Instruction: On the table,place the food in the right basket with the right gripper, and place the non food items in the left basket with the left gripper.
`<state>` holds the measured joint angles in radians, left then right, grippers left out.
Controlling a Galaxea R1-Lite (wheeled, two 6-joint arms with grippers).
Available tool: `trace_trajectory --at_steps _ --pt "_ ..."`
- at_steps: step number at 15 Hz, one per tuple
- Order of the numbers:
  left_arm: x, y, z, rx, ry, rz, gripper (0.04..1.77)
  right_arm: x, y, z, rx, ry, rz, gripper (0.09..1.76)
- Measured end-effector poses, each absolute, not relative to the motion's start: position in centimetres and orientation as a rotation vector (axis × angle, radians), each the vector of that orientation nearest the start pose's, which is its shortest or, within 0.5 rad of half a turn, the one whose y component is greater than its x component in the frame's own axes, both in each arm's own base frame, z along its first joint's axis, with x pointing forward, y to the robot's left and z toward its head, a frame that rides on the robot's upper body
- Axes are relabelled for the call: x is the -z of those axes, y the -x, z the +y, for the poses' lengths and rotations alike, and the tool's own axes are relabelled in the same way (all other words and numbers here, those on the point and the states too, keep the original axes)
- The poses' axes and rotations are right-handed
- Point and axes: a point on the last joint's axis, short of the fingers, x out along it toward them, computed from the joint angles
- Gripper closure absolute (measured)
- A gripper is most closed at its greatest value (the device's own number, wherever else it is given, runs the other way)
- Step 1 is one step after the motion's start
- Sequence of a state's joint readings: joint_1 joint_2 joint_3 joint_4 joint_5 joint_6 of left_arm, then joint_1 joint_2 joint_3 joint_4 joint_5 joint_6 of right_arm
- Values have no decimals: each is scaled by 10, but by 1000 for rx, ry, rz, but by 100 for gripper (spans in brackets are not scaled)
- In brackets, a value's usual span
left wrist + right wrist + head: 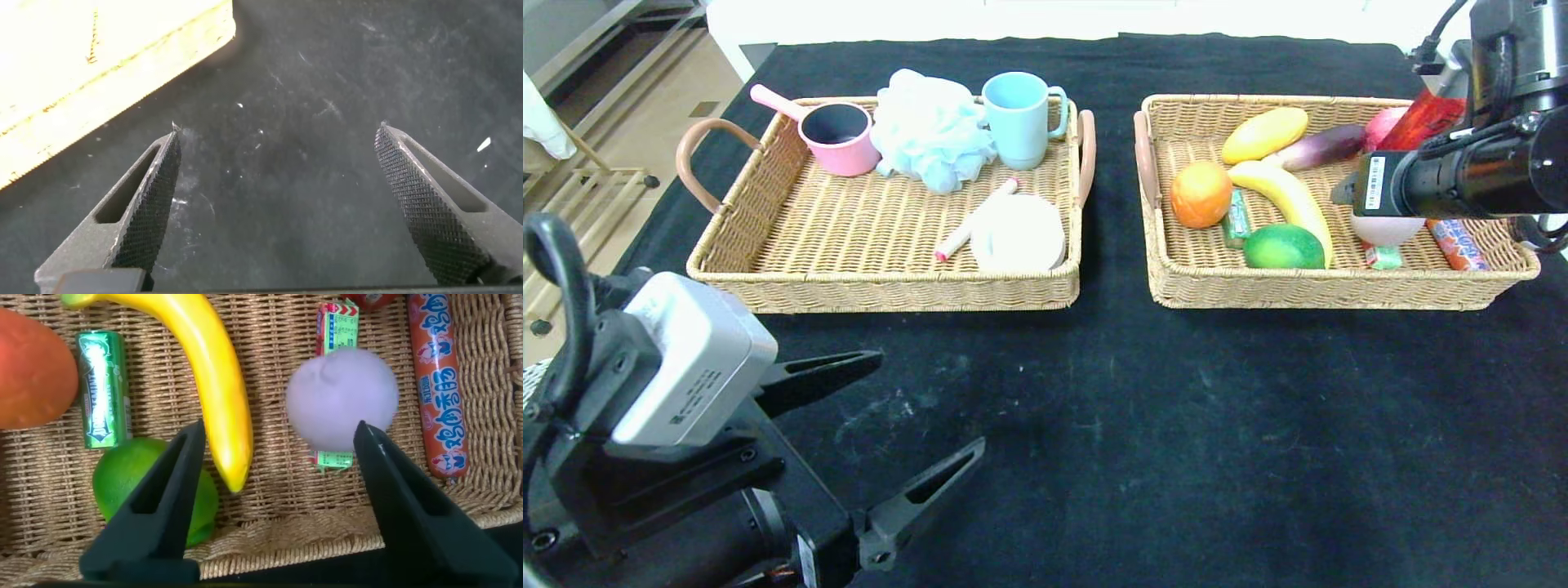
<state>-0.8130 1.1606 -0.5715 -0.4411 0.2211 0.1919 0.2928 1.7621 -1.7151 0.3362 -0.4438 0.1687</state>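
Right gripper (pixel 278 449): jaws spread, released, above pink egg-shaped lump (pixel 343 396) near right basket (pixel 1339 286) front edge. Left gripper (pixel 278 196): released, over table (pixel 1143 425) front-left corner.

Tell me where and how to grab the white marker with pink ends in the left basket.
Grip the white marker with pink ends mid-barrel, coming from above, fingers straddling its slim width. It lies flat and diagonal beside the flat round white disc, so avoid that crowded side; the wicker floor elsewhere looks open.
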Motion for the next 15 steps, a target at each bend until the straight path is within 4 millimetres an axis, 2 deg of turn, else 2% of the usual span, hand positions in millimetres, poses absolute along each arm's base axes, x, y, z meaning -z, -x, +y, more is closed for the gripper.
trace_trajectory --at_steps 3,8,10,13,15 --pt "-224 -120 -120 604 -261 83 9 -328 -313 83 176 -9 336 38" --pt "-223 -122 -121 602 -263 87 9 -334 -298 92 132 -7 327 27" --pt "-224 -122 -121 592 -268 83 9 -332 -282 98 94 4 339 24" --pt "-227 -124 -120 549 -257 73 9 -325 -243 113 -5 35 364 21" --pt "-226 -127 -113 486 -253 82 9 -321 -218 115 -56 48 370 19"
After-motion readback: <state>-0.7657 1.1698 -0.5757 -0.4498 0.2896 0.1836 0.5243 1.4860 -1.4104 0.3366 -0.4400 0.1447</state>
